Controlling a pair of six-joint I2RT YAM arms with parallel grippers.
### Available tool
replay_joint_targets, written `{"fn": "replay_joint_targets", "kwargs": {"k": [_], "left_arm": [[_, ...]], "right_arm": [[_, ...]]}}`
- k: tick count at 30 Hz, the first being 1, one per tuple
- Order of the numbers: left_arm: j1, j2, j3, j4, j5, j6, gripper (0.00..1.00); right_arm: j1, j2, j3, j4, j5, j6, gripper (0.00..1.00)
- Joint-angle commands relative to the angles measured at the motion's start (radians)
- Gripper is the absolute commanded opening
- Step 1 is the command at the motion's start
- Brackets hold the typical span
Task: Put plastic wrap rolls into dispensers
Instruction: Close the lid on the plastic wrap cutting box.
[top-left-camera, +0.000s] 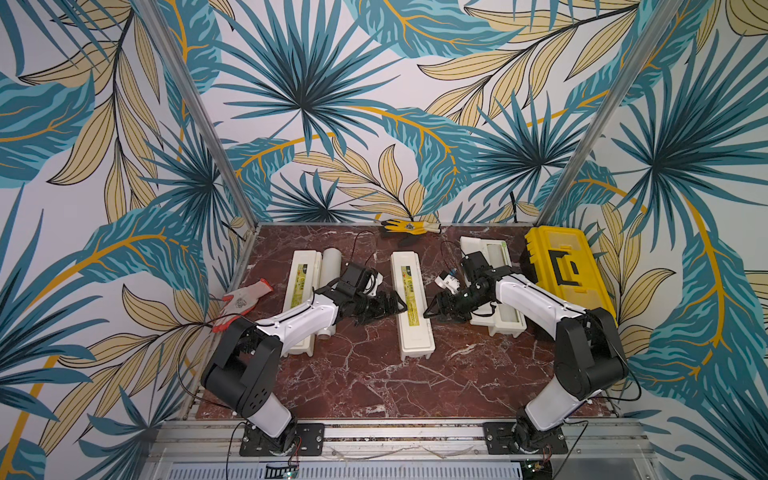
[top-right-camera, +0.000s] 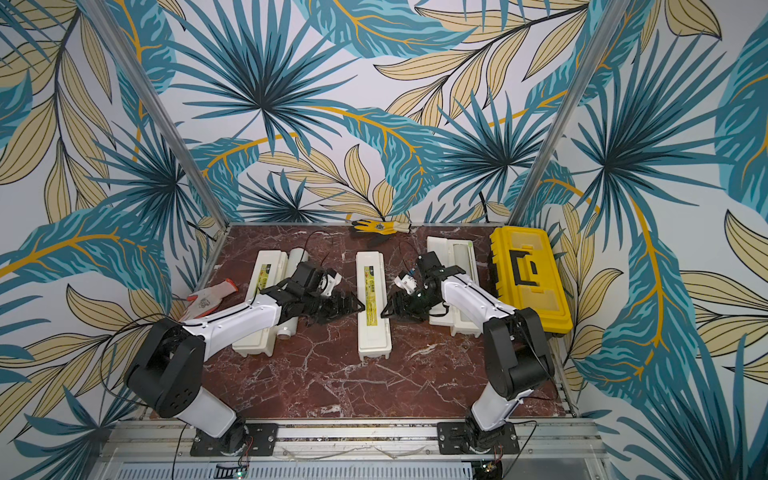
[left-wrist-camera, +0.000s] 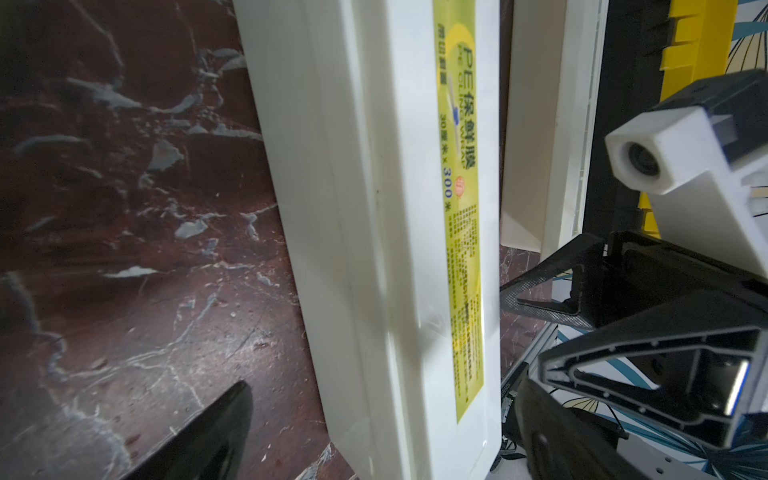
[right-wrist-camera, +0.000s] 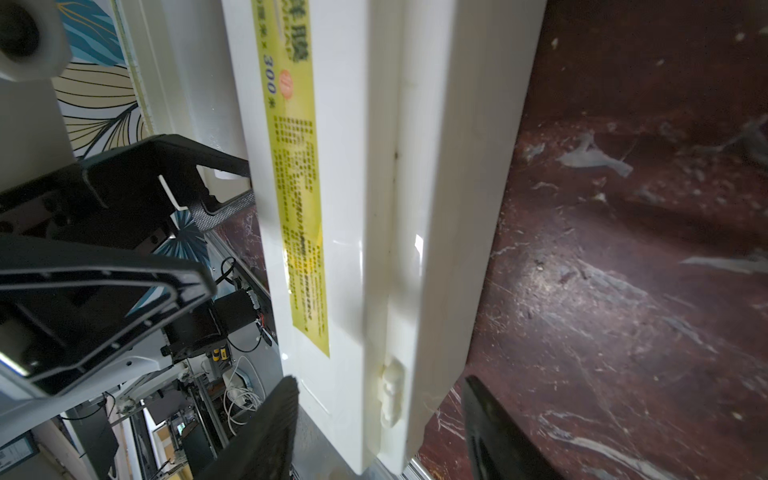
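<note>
Middle dispenser, long cream-white plastic box, yellow-labelled lid shut, lies mid-table between left dispenser and right dispenser. Left gripper at its left edge, jaws wide apart, holding nothing. Right gripper straddles its right edge, jaws partway apart; grip unclear. Translucent-white plastic wrap roll lies alongside left dispenser.

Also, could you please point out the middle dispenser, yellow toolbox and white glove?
middle dispenser (top-left-camera: 411, 305), a top view, lid label
yellow toolbox (top-left-camera: 582, 299), a top view, lid
white glove (top-left-camera: 241, 301), a top view, middle
</note>
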Motion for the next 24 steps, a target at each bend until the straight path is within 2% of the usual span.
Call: {"fn": "replay_joint_targets", "kwargs": {"k": [1,14,24], "left_arm": [[-0.011,-0.008,-0.053,0.077,0.042,0.006,0.99],[-0.029,0.034,-0.091,0.117,0.087,0.017,0.97],[-0.036,0.054,-0.110,0.129,0.090,0.019,0.95]], "right_arm": [[-0.002,0.013,-0.024,0.067,-0.048,0.016,0.58],[0.004,0.087,-0.033,0.143,-0.116,0.061,0.51],[0.014,0.089,-0.031,0.186,-0.129,0.099,0.49]]}}
